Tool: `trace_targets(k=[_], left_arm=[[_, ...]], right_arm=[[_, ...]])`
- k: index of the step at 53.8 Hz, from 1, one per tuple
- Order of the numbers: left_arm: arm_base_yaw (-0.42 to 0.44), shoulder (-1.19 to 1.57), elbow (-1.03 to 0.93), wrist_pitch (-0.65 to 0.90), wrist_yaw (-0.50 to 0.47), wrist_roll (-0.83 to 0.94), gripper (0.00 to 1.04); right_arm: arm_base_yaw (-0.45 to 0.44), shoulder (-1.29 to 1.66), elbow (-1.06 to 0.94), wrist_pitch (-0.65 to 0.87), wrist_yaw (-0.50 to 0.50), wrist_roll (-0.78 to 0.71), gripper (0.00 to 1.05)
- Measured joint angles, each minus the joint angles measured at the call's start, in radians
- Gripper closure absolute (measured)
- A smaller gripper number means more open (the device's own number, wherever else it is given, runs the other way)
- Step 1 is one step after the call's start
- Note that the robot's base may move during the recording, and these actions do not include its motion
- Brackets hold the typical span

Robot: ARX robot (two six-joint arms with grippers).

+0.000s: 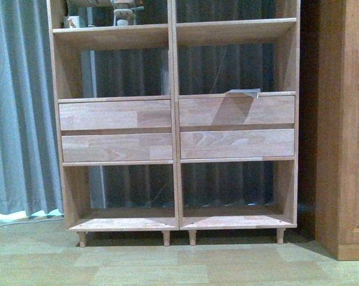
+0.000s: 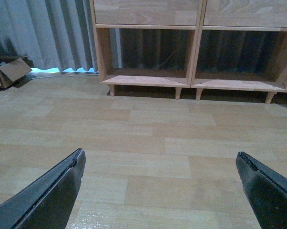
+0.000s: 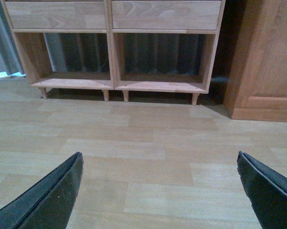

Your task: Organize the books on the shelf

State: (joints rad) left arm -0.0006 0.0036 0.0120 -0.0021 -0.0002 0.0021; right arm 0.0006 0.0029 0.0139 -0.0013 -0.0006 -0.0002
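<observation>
The light-wood shelf [image 1: 174,128] fills the front view, with four drawer fronts across its middle and open compartments above and below. A thin pale book [image 1: 243,92] lies flat on the ledge above the right drawers, its edge sticking out slightly. No other book can be made out. Neither arm shows in the front view. My left gripper [image 2: 158,154] hangs open over bare floor, well short of the shelf [image 2: 191,81]. My right gripper [image 3: 159,154] is open too, with nothing between its fingers, facing the shelf [image 3: 112,83] and its lower compartments.
A darker brown cabinet [image 1: 346,131] stands right of the shelf, close to its side. Grey curtains [image 1: 18,107] hang behind and to the left. Small items [image 1: 123,15] sit on the top-left board. A cardboard box [image 2: 7,74] lies on the floor at the left.
</observation>
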Motion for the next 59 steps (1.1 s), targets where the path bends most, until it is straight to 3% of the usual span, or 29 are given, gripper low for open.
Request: trace_targets(k=[59], left_arm=[[0.000, 0.000, 0.000, 0.000, 0.000, 0.000, 0.07]], right_arm=[[0.000, 0.000, 0.000, 0.000, 0.000, 0.000, 0.07]])
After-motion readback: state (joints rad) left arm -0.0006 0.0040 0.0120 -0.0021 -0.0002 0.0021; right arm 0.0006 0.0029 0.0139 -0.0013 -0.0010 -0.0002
